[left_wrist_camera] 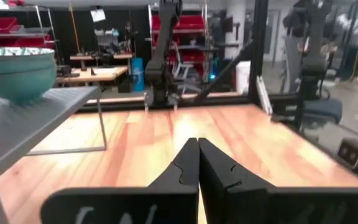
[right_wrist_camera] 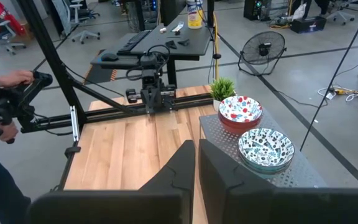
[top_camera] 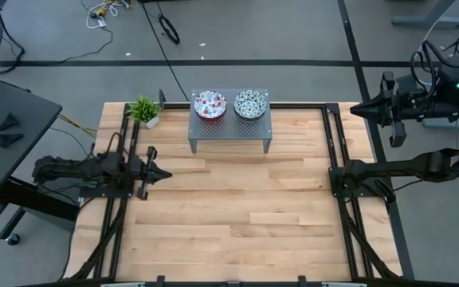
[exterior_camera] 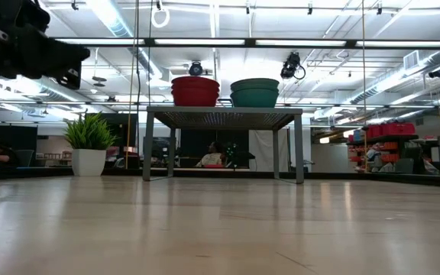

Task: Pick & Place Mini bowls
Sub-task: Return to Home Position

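On top of the stand (top_camera: pixel 229 131), the red bowls (top_camera: pixel 209 104) and green bowls (top_camera: pixel 250 104) are sitting in two neighbouring stacks, placing seemingly complete, while the left gripper (top_camera: pixel 164 173) and right gripper (top_camera: pixel 357 110) are idling clenched and empty, either side of it.

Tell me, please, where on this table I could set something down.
The table in front of the stand, from the left gripper across to the right arm's base, is bare down to the near edge. The back is crowded: stand, red bowls, green bowls, plant at its left.
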Robot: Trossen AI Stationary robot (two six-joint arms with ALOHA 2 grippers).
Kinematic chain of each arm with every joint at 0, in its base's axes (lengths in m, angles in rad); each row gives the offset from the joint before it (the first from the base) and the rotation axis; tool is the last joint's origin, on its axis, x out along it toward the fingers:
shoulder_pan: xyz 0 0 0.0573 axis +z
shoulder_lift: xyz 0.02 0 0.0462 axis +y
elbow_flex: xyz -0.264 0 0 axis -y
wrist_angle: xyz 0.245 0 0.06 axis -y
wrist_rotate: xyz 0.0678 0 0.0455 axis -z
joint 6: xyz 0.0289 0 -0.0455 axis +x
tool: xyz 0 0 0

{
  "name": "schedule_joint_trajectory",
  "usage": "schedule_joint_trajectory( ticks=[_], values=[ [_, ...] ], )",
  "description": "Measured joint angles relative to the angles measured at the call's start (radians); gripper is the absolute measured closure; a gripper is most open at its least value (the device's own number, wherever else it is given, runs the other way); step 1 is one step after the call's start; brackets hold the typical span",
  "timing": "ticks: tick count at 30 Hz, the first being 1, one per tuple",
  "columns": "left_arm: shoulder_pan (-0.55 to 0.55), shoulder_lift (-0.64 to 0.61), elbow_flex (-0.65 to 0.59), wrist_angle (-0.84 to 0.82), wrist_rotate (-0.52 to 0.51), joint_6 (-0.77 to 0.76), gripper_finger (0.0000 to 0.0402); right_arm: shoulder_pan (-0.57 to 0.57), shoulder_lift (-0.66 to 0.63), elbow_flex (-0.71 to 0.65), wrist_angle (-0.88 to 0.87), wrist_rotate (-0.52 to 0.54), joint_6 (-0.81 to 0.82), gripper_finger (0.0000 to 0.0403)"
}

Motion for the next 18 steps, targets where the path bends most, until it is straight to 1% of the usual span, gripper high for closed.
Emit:
schedule_joint_trajectory(
  ticks=[8, 10, 14, 18],
  values=[
    [0.004, 0.000, 0.000, -0.018, -0.047, 0.015, 0.0401, 0.000, 0.000, 0.000, 0.000, 0.000, 0.000, 0.0378],
    [0.019, 0.000, 0.000, -0.024, -0.044, 0.010, 0.0401, 0.000, 0.000, 0.000, 0.000, 0.000, 0.000, 0.0378],
    [0.045, 0.000, 0.000, -0.030, 0.002, -0.009, 0.0398, 0.000, 0.000, 0.000, 0.000, 0.000, 0.000, 0.0378],
    [0.045, 0.004, 0.000, -0.034, -0.026, -0.048, 0.0389, 0.000, 0.000, 0.000, 0.000, 0.000, 0.000, 0.0378]
  ],
)
